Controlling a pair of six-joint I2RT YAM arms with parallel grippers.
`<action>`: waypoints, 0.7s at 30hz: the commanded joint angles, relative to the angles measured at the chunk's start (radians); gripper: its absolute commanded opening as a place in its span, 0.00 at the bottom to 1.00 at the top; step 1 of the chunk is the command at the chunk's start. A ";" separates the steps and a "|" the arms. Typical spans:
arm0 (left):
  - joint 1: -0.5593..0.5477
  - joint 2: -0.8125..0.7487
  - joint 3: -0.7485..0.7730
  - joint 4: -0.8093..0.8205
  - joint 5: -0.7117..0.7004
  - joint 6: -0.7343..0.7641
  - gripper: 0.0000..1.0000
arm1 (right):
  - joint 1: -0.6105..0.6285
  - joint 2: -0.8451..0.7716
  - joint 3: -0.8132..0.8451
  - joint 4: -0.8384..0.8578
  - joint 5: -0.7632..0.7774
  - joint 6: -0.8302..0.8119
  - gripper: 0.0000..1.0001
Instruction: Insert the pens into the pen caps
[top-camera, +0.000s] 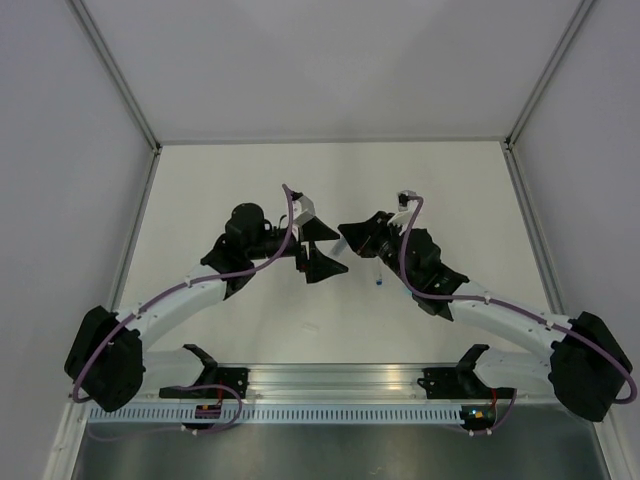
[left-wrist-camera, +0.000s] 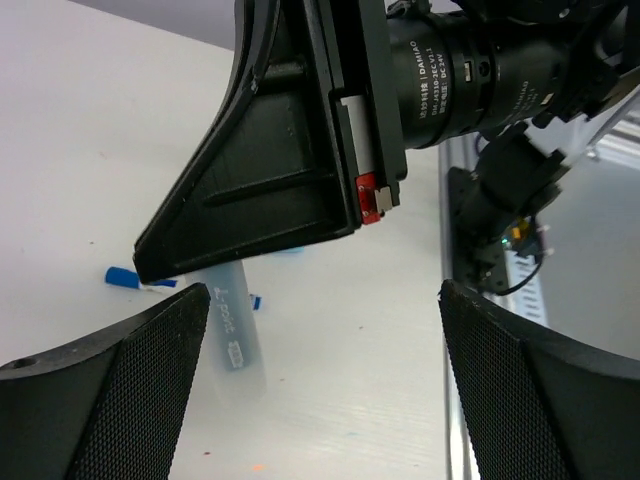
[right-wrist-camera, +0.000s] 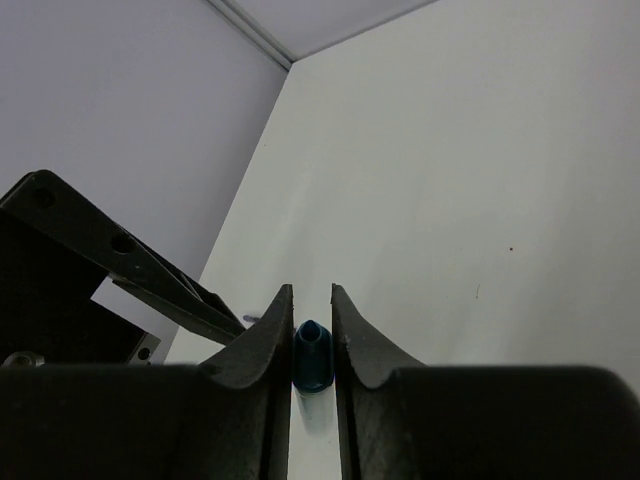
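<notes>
Status: right hand (right-wrist-camera: 310, 297) pinched narrow on clear-barrelled pen with dark blue tip (right-wrist-camera: 312, 360), held above white desk (top-camera: 300, 330). Left hand (left-wrist-camera: 320, 290) wide open, empty. Small blue piece (left-wrist-camera: 120, 277), likely a cap, lies on desk below. Capping of held pen unconfirmed; task looks unfinished.

White table (top-camera: 250, 330); small blue-ended piece (left-wrist-camera: 120, 277) flat on it, just past the right claw (top-camera: 347, 234) fingertip; cap or pen, can't tell; second blue bit (left-wrist-camera: 256, 300) close under that claw.
</notes>
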 joint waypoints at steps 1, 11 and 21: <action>-0.012 -0.074 0.060 0.045 0.004 -0.200 1.00 | -0.004 -0.092 0.074 -0.118 -0.005 -0.114 0.00; -0.010 -0.075 0.094 -0.141 0.192 -0.269 1.00 | -0.012 -0.199 0.277 -0.449 -0.248 -0.359 0.00; -0.037 -0.038 -0.069 0.170 0.296 -0.399 0.88 | -0.010 -0.280 0.361 -0.521 -0.478 -0.381 0.00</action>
